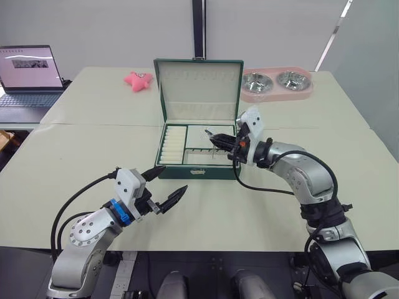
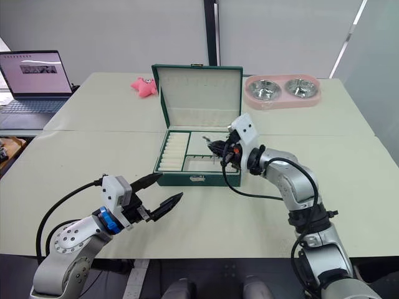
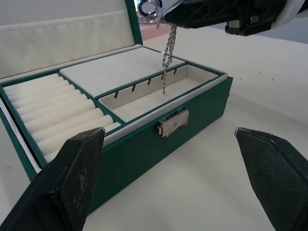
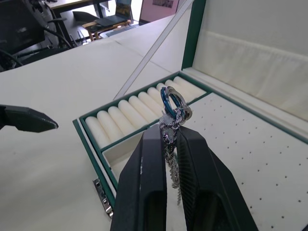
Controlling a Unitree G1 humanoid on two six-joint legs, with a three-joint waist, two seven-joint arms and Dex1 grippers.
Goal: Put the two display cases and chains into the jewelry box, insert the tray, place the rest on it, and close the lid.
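I see a thin silver chain (image 3: pixel 166 57) hanging from my right gripper (image 4: pixel 171 137), whose fingers are pinched tight on it just below its ring end, where a blue and a silver ring sit. The chain dangles over the front slotted compartment of the tray (image 3: pixel 159 98), its lower end just above the cream floor there; I can't tell if it touches. The tray sits seated in the jewelry box (image 1: pixel 198 171): ribbed ring rolls on the robot's left, a flat cream panel behind, the long slotted compartment in front, which looks bare. The lid (image 1: pixel 198 87) stands upright, cream inside. My left gripper (image 1: pixel 167 187) hovers spread wide over the table (image 1: pixel 262 212) just before the box's front left corner, holding nothing. Farther back lie a pink toy (image 1: pixel 138 80), a pink double bowl (image 1: pixel 277 84) and a laptop (image 1: pixel 28 75).
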